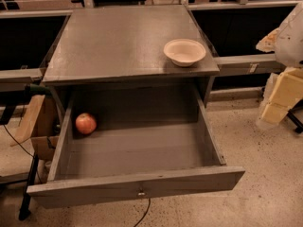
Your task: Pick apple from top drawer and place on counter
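Nearest the camera, the top drawer [94, 187] stands pulled well out of the grey cabinet, its worn front panel carrying a small metal fitting [141, 193] at the centre; a dark cable [143, 215] trails over the speckled floor [265, 193] just below that panel. Farther in, the drawer's grey bottom lies bare except for the apple [85, 123], red with a yellowish blush, which sits in the far left corner, just beside the left wall and under the counter's front edge. Off to the right, at the frame's edge, the pale, blocky gripper [280, 100] hangs over the floor beyond the drawer's right wall, well apart from the apple; whether it is wide or narrow I cannot tell. Beyond, the counter [118, 41] spreads flat and scuffed; a shallow cream bowl [184, 52] rests upright near its front right corner; dark side shelves [26, 46] flank the cabinet.
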Controlling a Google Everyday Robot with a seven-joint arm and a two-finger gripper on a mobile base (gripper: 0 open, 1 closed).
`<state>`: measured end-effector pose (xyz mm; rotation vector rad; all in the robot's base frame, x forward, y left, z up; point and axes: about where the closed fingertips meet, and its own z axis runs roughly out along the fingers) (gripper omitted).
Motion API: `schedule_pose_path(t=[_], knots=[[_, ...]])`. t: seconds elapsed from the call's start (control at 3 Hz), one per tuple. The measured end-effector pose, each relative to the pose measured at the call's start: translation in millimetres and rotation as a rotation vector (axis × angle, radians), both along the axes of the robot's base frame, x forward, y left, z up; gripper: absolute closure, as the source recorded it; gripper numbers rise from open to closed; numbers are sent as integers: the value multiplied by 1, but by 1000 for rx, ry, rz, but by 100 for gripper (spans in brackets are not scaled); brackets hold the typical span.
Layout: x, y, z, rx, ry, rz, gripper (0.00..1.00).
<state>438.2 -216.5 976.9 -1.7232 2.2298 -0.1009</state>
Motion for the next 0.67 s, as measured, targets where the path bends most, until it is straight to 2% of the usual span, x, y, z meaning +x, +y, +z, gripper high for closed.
schedule_pose_path(t=[0.67], knots=[[6,5,2,6,14,-14,0]])
